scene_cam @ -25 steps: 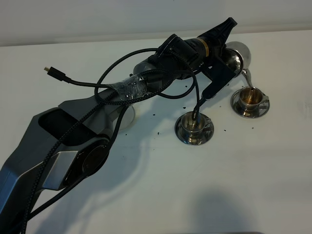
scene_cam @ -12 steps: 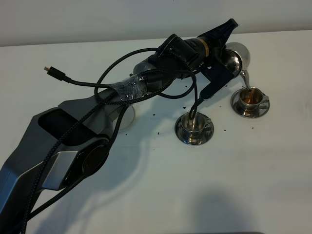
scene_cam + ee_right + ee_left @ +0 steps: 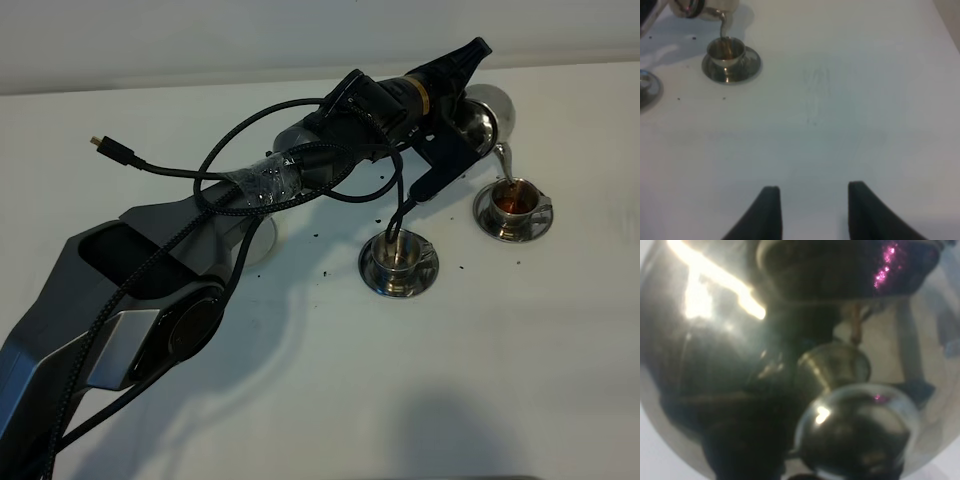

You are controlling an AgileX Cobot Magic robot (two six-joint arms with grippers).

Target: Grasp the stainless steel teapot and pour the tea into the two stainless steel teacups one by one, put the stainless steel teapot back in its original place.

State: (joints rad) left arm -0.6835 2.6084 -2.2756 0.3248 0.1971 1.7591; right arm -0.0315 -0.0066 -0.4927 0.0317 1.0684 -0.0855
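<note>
Amber tea (image 3: 511, 200) streams from your tilted teapot (image 3: 482, 122) into the right-hand cup (image 3: 524, 214), the nearer cup (image 3: 399, 262) stands beside it on the table (image 3: 500, 360), your left jaws clamp the teapot, and your right jaws gape empty.

Teapot (image 3: 482, 122), far teacup (image 3: 518, 216), near teacup (image 3: 398, 264): shiny silver. Tea (image 3: 510, 199) amber. Table (image 3: 450, 380) white. Arm (image 3: 150, 300) blk/grey.

Grey arm (image 3: 110, 360), black braided cables (image 3: 165, 168), clear tape (image 3: 262, 180)
</note>
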